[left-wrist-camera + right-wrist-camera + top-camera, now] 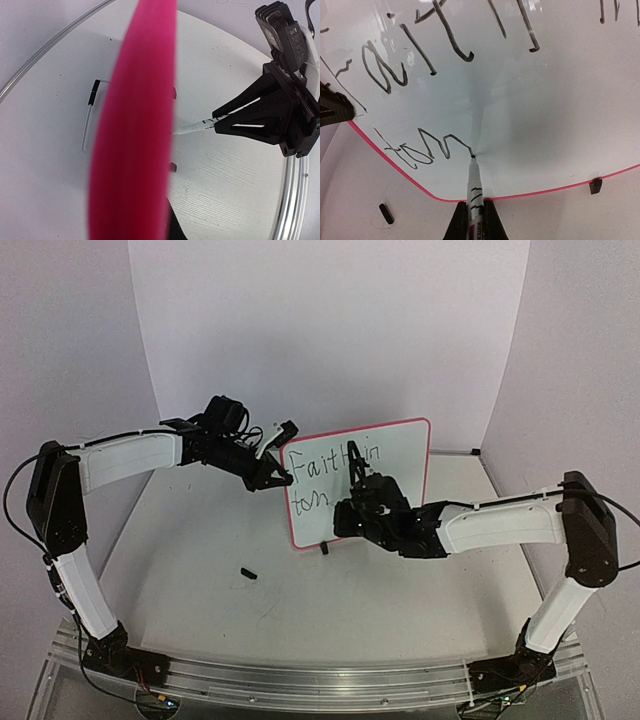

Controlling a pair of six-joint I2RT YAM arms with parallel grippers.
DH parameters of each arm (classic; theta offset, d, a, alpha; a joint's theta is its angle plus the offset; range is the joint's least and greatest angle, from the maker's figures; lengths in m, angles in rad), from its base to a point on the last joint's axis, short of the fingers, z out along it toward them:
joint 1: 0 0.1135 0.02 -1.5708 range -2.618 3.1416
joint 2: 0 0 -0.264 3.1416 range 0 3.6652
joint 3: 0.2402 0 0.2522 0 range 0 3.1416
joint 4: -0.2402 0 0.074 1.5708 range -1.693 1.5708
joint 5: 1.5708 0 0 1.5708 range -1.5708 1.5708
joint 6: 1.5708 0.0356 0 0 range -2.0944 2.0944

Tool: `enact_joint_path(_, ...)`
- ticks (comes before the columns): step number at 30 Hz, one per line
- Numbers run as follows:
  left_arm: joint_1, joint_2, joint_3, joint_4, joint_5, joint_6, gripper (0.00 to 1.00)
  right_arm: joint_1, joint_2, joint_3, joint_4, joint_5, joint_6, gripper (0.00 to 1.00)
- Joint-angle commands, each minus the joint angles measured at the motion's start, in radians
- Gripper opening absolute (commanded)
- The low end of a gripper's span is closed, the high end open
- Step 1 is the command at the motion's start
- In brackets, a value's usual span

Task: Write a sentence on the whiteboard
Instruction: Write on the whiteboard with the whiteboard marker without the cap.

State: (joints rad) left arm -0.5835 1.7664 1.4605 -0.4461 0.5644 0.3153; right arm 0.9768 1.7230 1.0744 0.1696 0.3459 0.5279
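Observation:
The whiteboard [395, 465] stands upright at mid table on its black feet, with a red-pink frame. The sentence [322, 470] reads "Faith in" on the first line and "tom" below it. My left gripper [280, 478] is shut on the board's left edge; in the left wrist view the frame [132, 145] is a close pink blur. My right gripper [346, 512] is shut on a white marker [475, 192]. The marker tip touches the board at the end of the "tom" strokes [427, 150]. The right gripper [272, 117] and the marker [192, 128] also show in the left wrist view.
A small black marker cap [248, 573] lies on the table in front of the board's left corner, and it also shows in the right wrist view [385, 213]. A board foot [594, 186] rests on the table. White backdrop walls stand behind and beside the board.

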Motion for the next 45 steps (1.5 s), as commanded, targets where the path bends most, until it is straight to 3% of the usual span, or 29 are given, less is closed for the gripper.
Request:
enact_joint_path(1,-0.001,-0.001,-0.005,-0.086,-0.090,0.054,0.00,-0.005,-0.074,-0.021,0.013,-0.021,-0.024,0.00)
enact_joint_path(20,-0.004,0.008,-0.005,-0.087,-0.087,0.054,0.00,-0.164,-0.192,-0.137,0.119,-0.417,-0.029,0.00)
enact_joint_path(45,-0.007,0.010,-0.006,-0.087,-0.094,0.056,0.00,-0.194,-0.108,-0.062,0.148,-0.351,-0.012,0.00)
